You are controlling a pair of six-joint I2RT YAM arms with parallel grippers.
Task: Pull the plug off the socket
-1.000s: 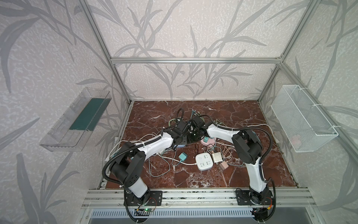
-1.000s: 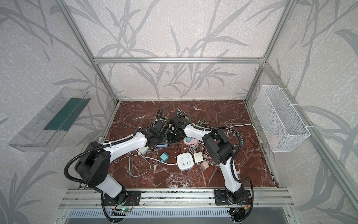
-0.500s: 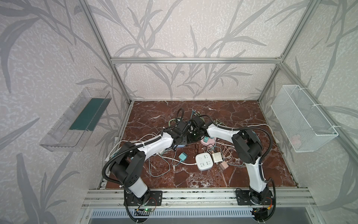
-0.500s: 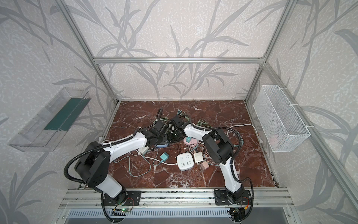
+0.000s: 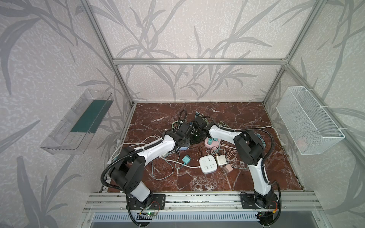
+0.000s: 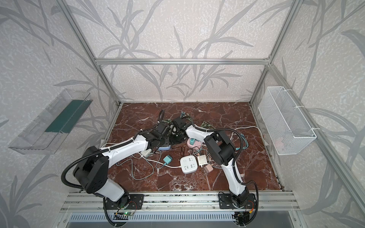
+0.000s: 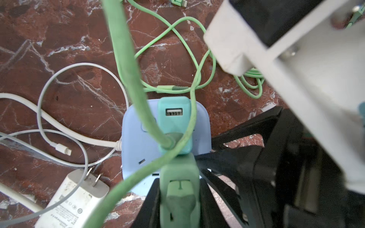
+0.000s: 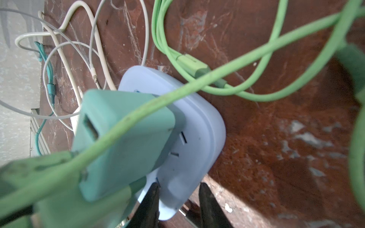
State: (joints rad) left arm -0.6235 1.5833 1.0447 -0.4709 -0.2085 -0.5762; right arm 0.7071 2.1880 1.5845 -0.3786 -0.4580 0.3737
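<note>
In the left wrist view a pale blue socket lies on the marble floor with a teal plug standing in it. A thick green cable runs into that plug. Beside it sits a light green plug, and my left gripper is shut on it. I cannot tell whether its prongs are still seated. In the right wrist view my right gripper is part open at a corner of the socket, next to the teal plug. In both top views the wrists hide most of the socket.
A white charger and white cables lie beside the socket. Nearer the front are a white socket cube, a loose teal plug and a pink round socket. A wire basket hangs on the right wall and a clear shelf on the left wall.
</note>
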